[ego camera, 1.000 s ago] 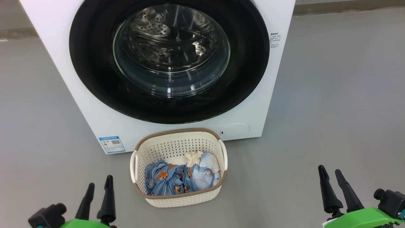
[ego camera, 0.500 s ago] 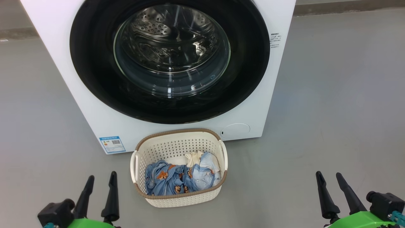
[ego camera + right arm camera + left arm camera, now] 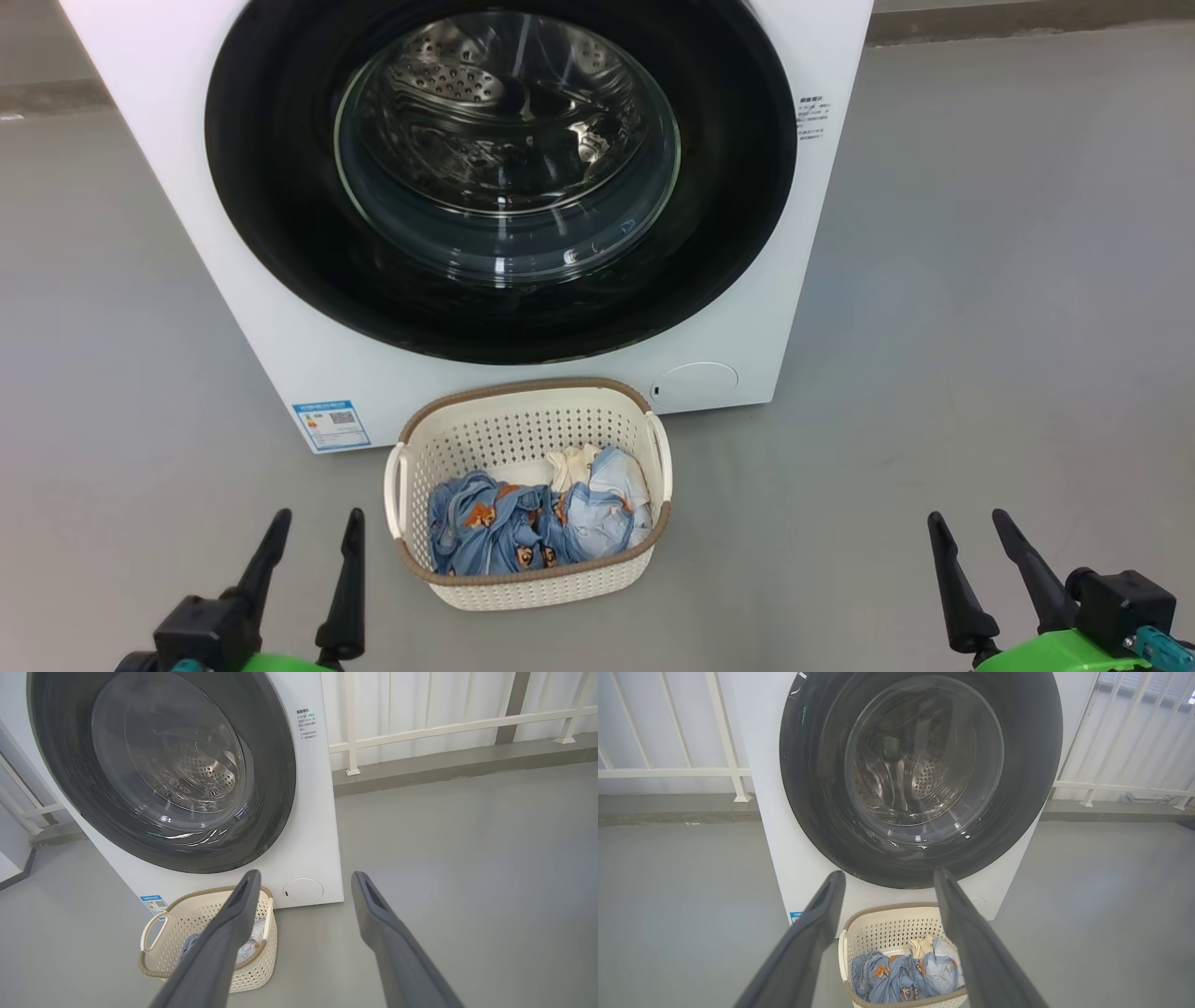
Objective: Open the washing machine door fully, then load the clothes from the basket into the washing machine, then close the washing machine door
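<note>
Currently basket (image 3: pixel 523 588) sits between left tool (image 3: pixel 317 515), right tool (image 3: pixel 967 516); both spread wide, empty.

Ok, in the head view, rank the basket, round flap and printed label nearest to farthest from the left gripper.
1. Basket, just right of the left gripper.
2. Round flap, low on the washer, right side.
3. Printed label, high on its right edge.

washing machine (image 3: pixel 280 364) white | door (image 3: pixel 271 187) black | basket (image 3: pixel 523 431) cream, brown-rimmed | clothes (image 3: pixel 495 539) blue, orange-printed
</note>
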Available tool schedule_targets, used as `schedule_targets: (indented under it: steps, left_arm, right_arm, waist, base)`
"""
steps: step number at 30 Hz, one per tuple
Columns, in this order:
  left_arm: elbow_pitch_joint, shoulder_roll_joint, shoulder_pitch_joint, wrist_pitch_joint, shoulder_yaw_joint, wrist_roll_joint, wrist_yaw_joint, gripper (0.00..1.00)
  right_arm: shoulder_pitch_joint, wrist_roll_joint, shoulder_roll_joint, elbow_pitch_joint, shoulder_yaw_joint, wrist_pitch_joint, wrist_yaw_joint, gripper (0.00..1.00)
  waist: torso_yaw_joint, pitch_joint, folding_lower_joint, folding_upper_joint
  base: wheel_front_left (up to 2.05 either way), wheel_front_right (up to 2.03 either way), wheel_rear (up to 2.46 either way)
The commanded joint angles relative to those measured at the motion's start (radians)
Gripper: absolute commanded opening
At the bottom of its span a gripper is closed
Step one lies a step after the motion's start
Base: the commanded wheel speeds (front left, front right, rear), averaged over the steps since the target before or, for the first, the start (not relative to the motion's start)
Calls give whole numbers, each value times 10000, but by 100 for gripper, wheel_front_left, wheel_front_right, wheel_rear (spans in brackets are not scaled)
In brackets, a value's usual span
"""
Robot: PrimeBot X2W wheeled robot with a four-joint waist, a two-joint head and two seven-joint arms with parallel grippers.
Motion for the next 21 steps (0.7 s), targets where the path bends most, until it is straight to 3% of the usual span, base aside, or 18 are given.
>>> schedule_targets:
  steps: [1, 12, 21]
  left_arm:
    - [-293, 255, -202, -161, 226, 379, -20, 100]
    - [-329, 448, -173, -446, 1, 1569, -27, 100]
    - [-255, 456, -157, -446, 50, 1481, -27, 100]
  right_arm:
    - [37, -372, -223, -210, 247, -180, 94, 100]
    - [39, -1568, -344, -338, 276, -463, 102, 100]
    - [40, -1537, -378, -337, 221, -463, 102, 100]
  waist:
    - [2, 4, -1, 0]
    - [-23, 0, -1, 0]
    - [-32, -23, -1, 0]
  base:
    - [0, 0, 0]
    - [0, 0, 0]
    - [0, 0, 0]
